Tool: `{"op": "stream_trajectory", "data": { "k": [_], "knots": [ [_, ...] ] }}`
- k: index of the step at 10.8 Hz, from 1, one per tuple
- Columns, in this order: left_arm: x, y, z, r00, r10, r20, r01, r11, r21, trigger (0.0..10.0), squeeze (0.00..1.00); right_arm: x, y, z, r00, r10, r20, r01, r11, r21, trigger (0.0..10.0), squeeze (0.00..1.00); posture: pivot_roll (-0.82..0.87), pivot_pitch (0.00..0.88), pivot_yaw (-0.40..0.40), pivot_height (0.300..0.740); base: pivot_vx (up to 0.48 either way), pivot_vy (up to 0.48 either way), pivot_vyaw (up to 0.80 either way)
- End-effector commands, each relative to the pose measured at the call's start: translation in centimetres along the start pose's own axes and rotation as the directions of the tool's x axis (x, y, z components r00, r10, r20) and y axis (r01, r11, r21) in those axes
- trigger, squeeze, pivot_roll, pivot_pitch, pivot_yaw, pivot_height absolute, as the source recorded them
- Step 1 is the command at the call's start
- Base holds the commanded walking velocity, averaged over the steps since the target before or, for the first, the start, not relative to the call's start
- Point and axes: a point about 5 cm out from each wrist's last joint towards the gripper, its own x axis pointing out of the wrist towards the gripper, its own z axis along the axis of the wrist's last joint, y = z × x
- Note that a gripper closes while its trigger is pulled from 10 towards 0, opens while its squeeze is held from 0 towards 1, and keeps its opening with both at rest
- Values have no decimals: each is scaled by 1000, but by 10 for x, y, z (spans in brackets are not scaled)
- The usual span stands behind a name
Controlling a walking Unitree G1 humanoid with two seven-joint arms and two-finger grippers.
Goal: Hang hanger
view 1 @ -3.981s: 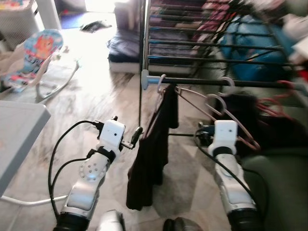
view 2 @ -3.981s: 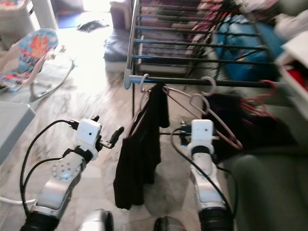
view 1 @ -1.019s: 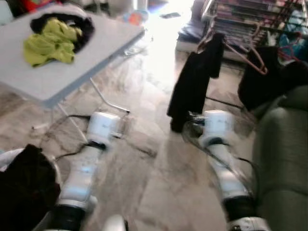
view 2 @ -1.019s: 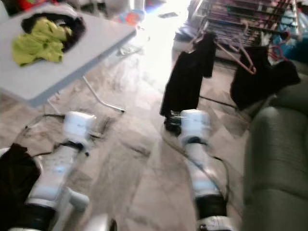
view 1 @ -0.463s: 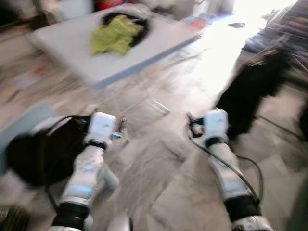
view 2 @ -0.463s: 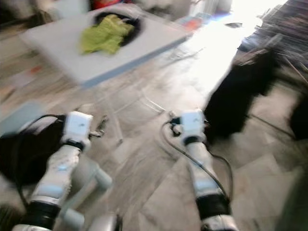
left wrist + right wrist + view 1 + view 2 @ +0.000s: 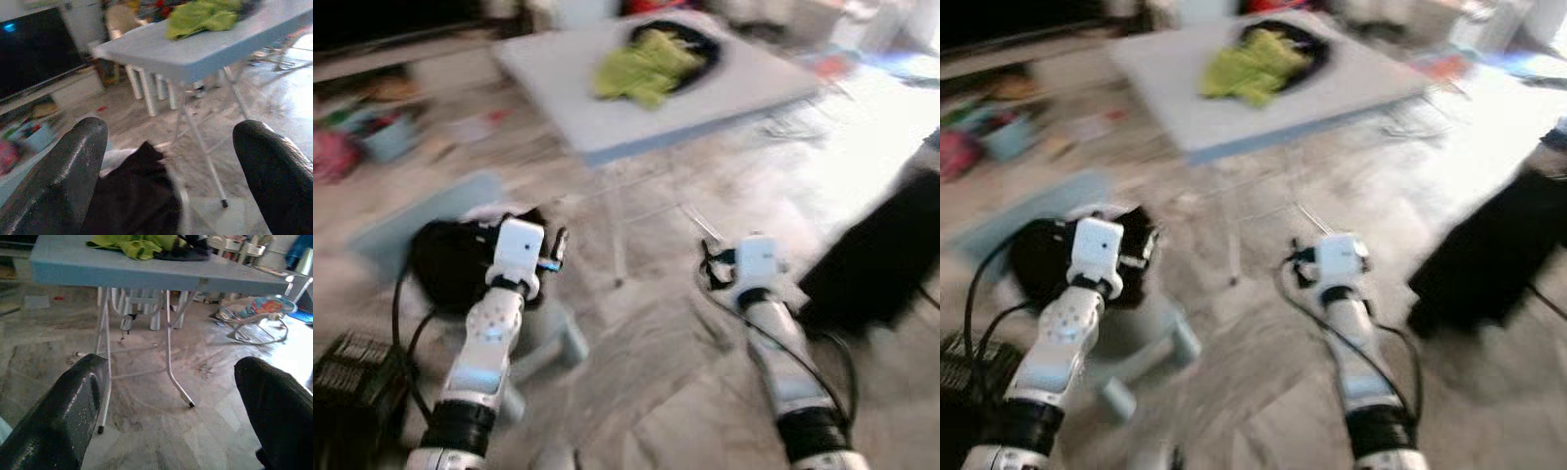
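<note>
Left gripper [image 7: 166, 161]: its two black fingers [image 7: 63, 176] spread wide apart, nothing between them, held out over the marble floor [image 7: 646, 362].
Right gripper [image 7: 166, 396]: two fingers [image 7: 73, 406] likewise parted and empty, pointed toward the legs of the folding table [image 7: 146, 276].
Arms: two silver arms reach forward in the head views, the left [image 7: 494, 323] beside a black heap, the right [image 7: 769, 333] near a dark hanging garment.
Table: one grey folding table [image 7: 607, 93] ahead of both grippers, well apart from them.
Clothes on table: one yellow-green garment [image 7: 646, 64] lying on one black garment [image 7: 700, 39].
Black heap: one dark bundle of cloth [image 7: 450, 259] on a pale blue stand [image 7: 548, 343], just beside the left wrist.
Hanging garment: one black piece [image 7: 886, 255] at the right edge of the head views; any hanger on it is too blurred to make out.
Background: one dark television screen [image 7: 34, 54] and one baby bouncer [image 7: 254, 313].
Sharpness: head views are blurred.
</note>
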Motion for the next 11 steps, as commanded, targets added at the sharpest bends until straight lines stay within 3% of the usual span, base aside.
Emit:
{"op": "stream_trajectory", "data": {
  "k": [1, 4, 6, 7, 9, 10, 11],
  "knots": [
    [-1, 5, -5, 1000, 20, -18, -20, 1000, 4, 10000, 0, 4, 12, 10, 998, 52, 33, -52, 998, 17, 10000, 0, -31, 0, -32, 740, 0, 0, 769],
    [-9, 6, -9, 999, 32, -27, -33, 999, -22, 10000, 0, 2, 11, 13, 997, 66, 51, -66, 998, 5, 10000, 0, -30, 0, -37, 740, 0, 0, 744],
    [-30, 10, -18, 998, 42, -57, -46, 996, -81, 10000, 0, -9, -11, 10, 998, 20, 55, -19, 1000, -11, 10000, 0, -34, 0, -40, 740, 0, 0, 0],
    [-45, 11, -20, 997, 51, -59, -56, 994, -93, 10000, 0, -18, -31, 7, 998, -47, 49, 47, 999, -6, 10000, 0, -37, 0, -39, 740, 0, 0, 0],
    [-55, 8, -22, 997, 39, -65, -46, 993, -112, 10000, 0, -29, -41, 6, 997, -72, 41, 73, 997, -3, 10000, 0, -44, 0, -38, 740, 0, 0, 0],
    [-60, 9, -21, 997, 46, -64, -54, 991, -122, 10000, 0, -50, -44, 3, 999, -33, 10, 33, 999, -14, 10000, 0, -36, 0, -46, 740, 0, 0, 0],
    [-63, 10, -21, 997, 43, -66, -52, 990, -132, 10000, 0, -58, -44, 2, 1000, -4, -7, 3, 1000, -17, 10000, 0, -36, 0, -57, 740, 0, 0, 0]
  ]
}}
